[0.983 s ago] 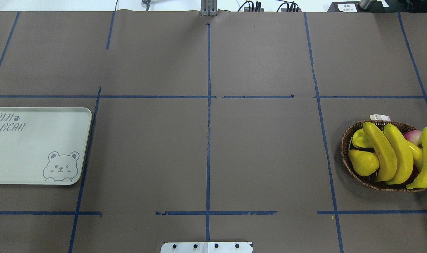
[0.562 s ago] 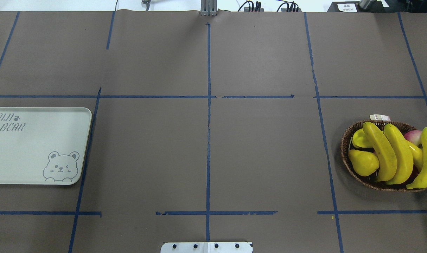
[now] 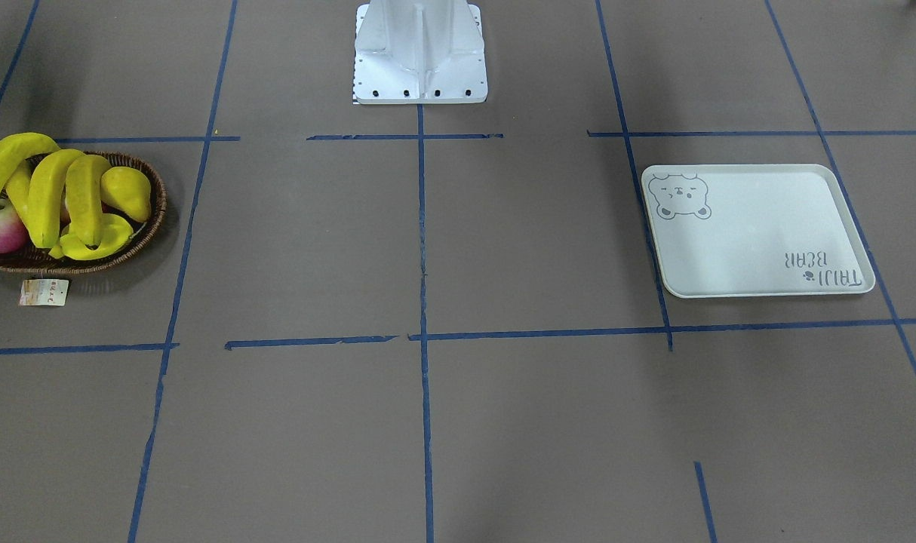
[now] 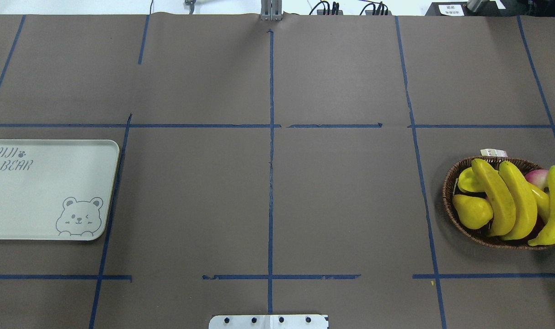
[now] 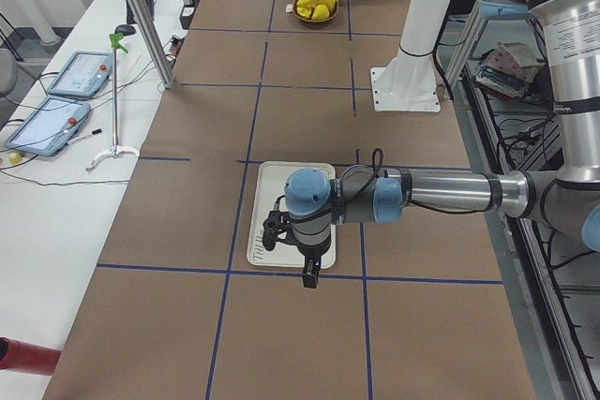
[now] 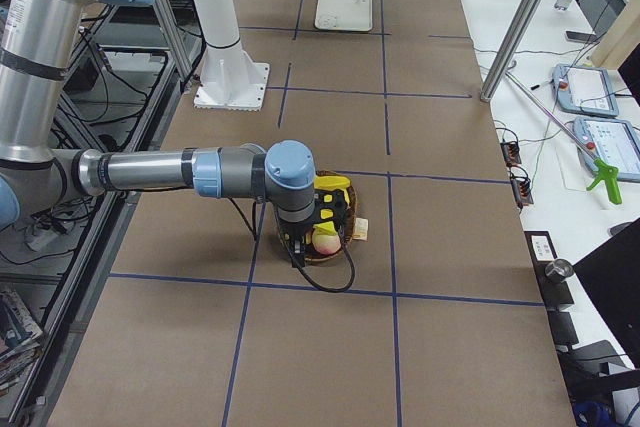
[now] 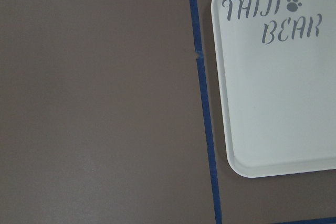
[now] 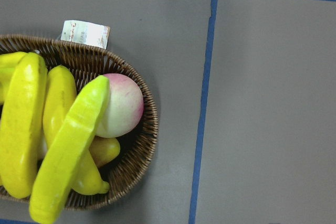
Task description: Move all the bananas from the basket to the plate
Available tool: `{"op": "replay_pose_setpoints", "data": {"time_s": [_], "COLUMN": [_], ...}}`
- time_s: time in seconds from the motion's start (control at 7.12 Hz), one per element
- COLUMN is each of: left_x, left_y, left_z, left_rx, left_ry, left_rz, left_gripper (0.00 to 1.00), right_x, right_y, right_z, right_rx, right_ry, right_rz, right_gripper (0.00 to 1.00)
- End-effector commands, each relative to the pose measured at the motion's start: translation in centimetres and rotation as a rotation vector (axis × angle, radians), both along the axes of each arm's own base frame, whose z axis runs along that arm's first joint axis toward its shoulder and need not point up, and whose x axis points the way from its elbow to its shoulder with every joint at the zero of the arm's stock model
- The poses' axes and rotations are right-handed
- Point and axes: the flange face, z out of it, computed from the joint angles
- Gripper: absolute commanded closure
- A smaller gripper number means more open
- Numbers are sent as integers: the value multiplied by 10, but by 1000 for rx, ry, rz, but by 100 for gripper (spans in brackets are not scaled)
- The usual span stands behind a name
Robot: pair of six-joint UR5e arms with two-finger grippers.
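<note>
Three bananas (image 4: 492,196) (image 4: 520,201) (image 4: 554,205) lie side by side across the wicker basket (image 4: 449,192) at the table's right end, the outermost one hanging over the rim; a fourth banana (image 4: 541,197) shows partly beneath them. The plate (image 4: 44,192), a pale tray with a bear drawing, lies bare at the left end. My left gripper (image 5: 311,280) hangs above the plate's (image 5: 265,203) outer edge. My right gripper (image 6: 297,259) hangs over the basket. Both show only in the side views, so I cannot tell whether they are open or shut. The right wrist view looks down on bananas (image 8: 68,150) and basket (image 8: 142,156).
A yellow pear (image 4: 472,211), a ridged yellow fruit (image 4: 466,180) and a pink-white peach (image 4: 536,177) share the basket. A paper tag (image 4: 493,152) lies beside it. The robot's white base (image 3: 420,53) stands mid-table. Blue tape lines cross the brown table cover.
</note>
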Motion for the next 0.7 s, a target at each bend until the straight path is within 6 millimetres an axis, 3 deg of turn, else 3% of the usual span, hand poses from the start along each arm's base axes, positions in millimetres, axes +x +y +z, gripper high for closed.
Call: {"op": "replay_pose_setpoints", "data": {"time_s": [0.0,0.14,0.56], "left_x": [0,0,0], "left_y": [0,0,0], "left_z": [0,0,0], "left_rx": [-1,-1,-1], "left_ry": [0,2,2], "left_rz": [1,-1,1], "left_gripper": [0,0,0], "right_x": [-2,-8,-48], "right_y": [1,2,26], "right_z": [-35,-48,-52], "right_rx": [-35,-46,-41], "right_ry": [-15,-21,-84], "right_rz": [95,117,205], "right_gripper": [1,1,1]}}
